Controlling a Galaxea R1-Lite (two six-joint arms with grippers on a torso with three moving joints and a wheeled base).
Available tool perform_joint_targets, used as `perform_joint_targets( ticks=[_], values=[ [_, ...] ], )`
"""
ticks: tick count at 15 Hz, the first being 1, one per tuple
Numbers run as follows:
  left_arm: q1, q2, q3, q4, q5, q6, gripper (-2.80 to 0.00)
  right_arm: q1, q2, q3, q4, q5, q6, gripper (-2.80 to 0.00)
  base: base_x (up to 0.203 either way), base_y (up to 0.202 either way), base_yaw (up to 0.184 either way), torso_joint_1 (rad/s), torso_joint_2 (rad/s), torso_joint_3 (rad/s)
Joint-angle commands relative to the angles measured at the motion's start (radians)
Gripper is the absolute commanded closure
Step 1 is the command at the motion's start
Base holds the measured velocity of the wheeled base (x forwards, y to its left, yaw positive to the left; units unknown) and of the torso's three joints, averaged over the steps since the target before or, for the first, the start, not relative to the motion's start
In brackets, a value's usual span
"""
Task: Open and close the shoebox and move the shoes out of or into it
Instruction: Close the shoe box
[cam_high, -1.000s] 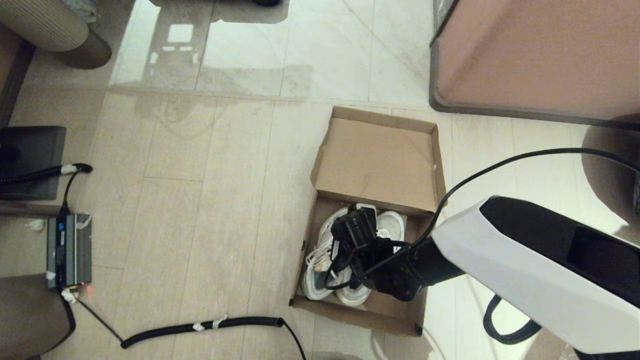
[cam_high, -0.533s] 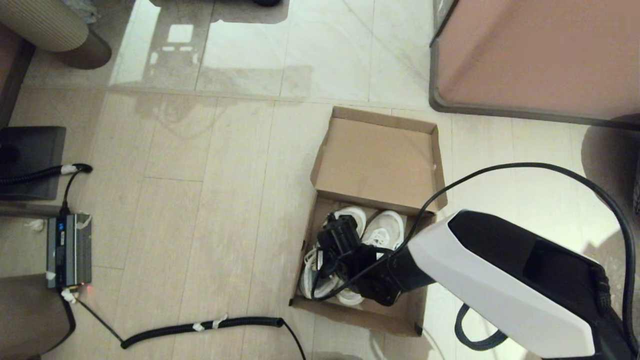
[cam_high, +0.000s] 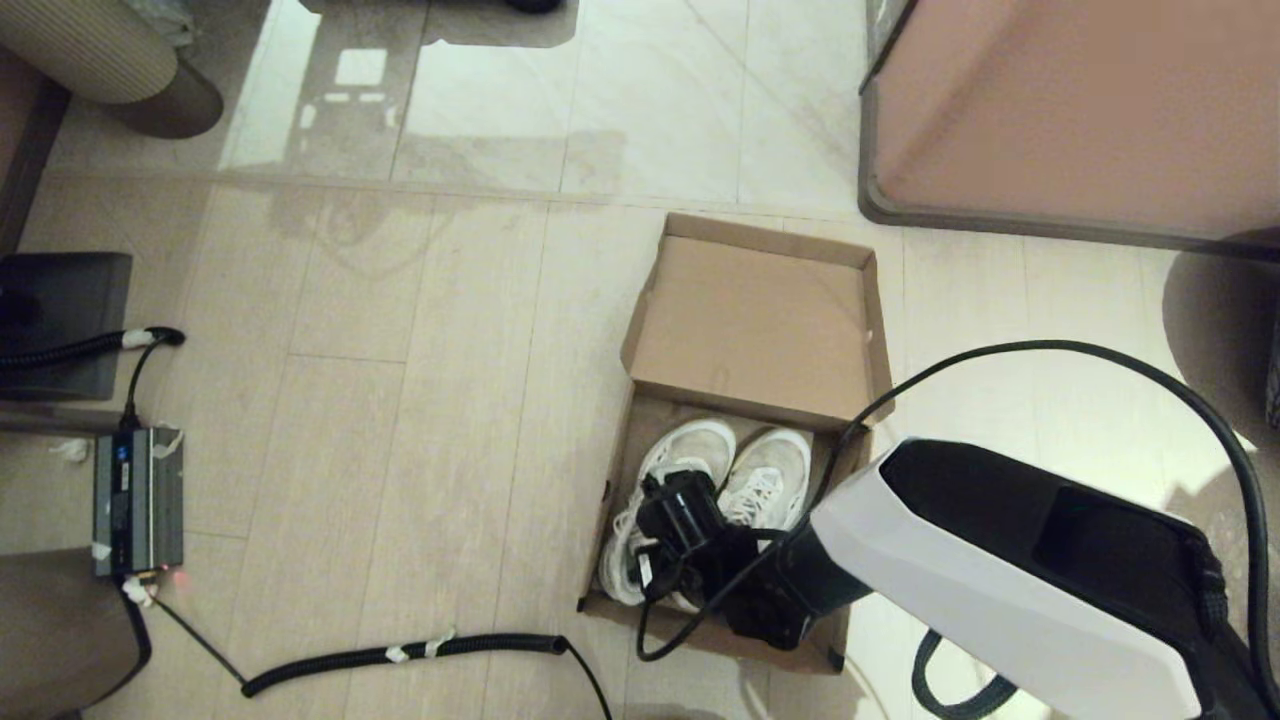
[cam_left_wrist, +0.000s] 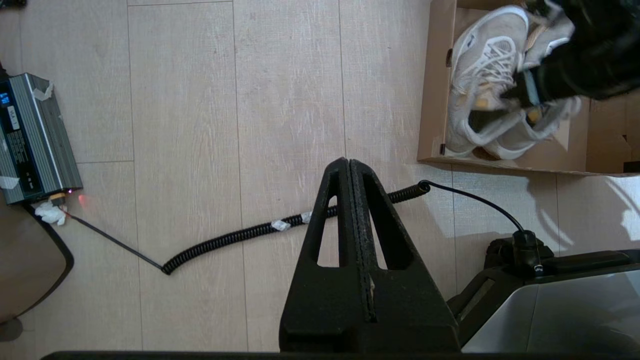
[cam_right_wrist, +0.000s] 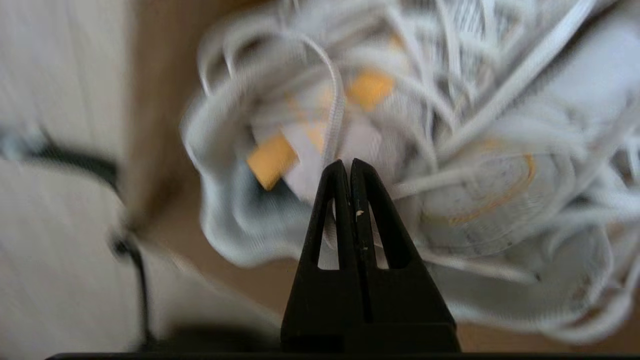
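The brown cardboard shoebox (cam_high: 612, 470) lies on the floor with its lid (cam_high: 760, 320) flipped back flat at the far side. Both white lace-up shoes (cam_high: 770, 462) lie side by side inside, toes toward the lid. My right gripper (cam_high: 672, 530) hangs over the near, heel half of the shoes. In the right wrist view it (cam_right_wrist: 348, 162) is shut, tips at the left shoe's tongue among loose laces (cam_right_wrist: 480, 200), with nothing seen between the jaws. My left gripper (cam_left_wrist: 348, 161) is shut and empty, parked above bare floor left of the shoebox (cam_left_wrist: 432, 85).
A large pinkish-brown furniture block (cam_high: 1070, 110) with a grey rim stands beyond the box on the right. A coiled black cable (cam_high: 400, 655) crosses the floor near the box's front left corner. A grey power unit (cam_high: 138, 500) sits far left.
My right arm has pulled back toward me along the box, from over the shoes' middle to their heel end. The toes of both shoes now show. The gripper has stayed shut.
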Motion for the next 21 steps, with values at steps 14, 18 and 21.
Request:
perform_joint_targets(
  ticks=[14, 18, 21],
  values=[
    [0.0, 0.0, 0.0, 0.0, 0.0, 0.001, 0.0, -0.053, -0.485, 0.553, -0.113, -0.106, -0.018, 0.0, 0.0, 0.0, 0.0, 0.0, 0.0, 0.0],
    [0.0, 0.0, 0.0, 0.0, 0.0, 0.001, 0.0, -0.06, -0.507, 0.618, -0.176, -0.107, -0.011, 0.0, 0.0, 0.0, 0.0, 0.0, 0.0, 0.0],
    [0.0, 0.0, 0.0, 0.0, 0.0, 0.001, 0.0, -0.061, -0.509, 0.665, -0.179, -0.105, 0.007, -2.8, 0.0, 0.0, 0.0, 0.0, 0.0, 0.0]
  ],
)
